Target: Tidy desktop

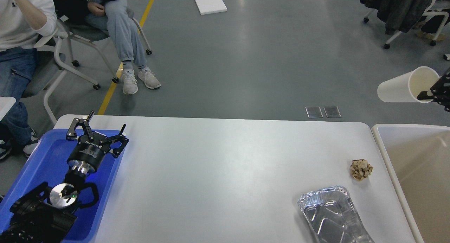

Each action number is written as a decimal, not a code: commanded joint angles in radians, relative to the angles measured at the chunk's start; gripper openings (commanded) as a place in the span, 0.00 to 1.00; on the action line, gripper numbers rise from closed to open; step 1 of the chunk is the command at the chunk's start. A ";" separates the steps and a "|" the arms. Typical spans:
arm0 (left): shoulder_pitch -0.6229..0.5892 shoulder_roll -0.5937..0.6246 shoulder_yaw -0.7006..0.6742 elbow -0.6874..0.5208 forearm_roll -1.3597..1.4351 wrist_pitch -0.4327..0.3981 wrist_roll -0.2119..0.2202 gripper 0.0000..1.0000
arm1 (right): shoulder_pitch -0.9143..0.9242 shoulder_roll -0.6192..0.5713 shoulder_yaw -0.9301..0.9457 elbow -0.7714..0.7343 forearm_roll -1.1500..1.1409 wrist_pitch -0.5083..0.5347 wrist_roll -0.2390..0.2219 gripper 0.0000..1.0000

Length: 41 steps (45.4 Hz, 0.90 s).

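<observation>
The desktop (pixel 225 158) is a wide white-grey tabletop. On it lie a crumpled brown paper ball (pixel 361 169) at the right and a crushed foil tray (pixel 332 215) at the front right. My left gripper (pixel 105 123) is open and empty above the far end of the blue tray (pixel 28 172). My right gripper (pixel 431 94) enters at the right edge and is shut on the rim of a white paper cup (pixel 404 86). It holds the cup on its side in the air above the far end of the beige bin (pixel 407 158).
The beige bin stands against the desktop's right edge. The blue tray lies at the desktop's left front. Two seated people (pixel 116 28) on wheeled chairs are beyond the far left corner. Another chair (pixel 400 14) with dark clothing is at the far right.
</observation>
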 commanded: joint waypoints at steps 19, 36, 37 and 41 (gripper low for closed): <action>0.000 0.000 -0.001 0.000 0.000 0.000 -0.001 1.00 | -0.482 -0.063 0.191 -0.238 0.394 -0.173 0.008 0.00; 0.000 0.000 0.000 0.000 0.000 0.000 -0.001 1.00 | -0.976 0.099 0.494 -0.461 0.503 -0.284 0.008 0.00; 0.000 0.000 0.000 0.000 0.000 0.000 -0.001 1.00 | -1.007 0.115 0.519 -0.485 0.503 -0.284 0.008 0.00; 0.000 0.000 0.000 0.000 0.000 0.000 -0.001 1.00 | -1.132 0.176 0.618 -0.593 0.500 -0.286 0.008 0.00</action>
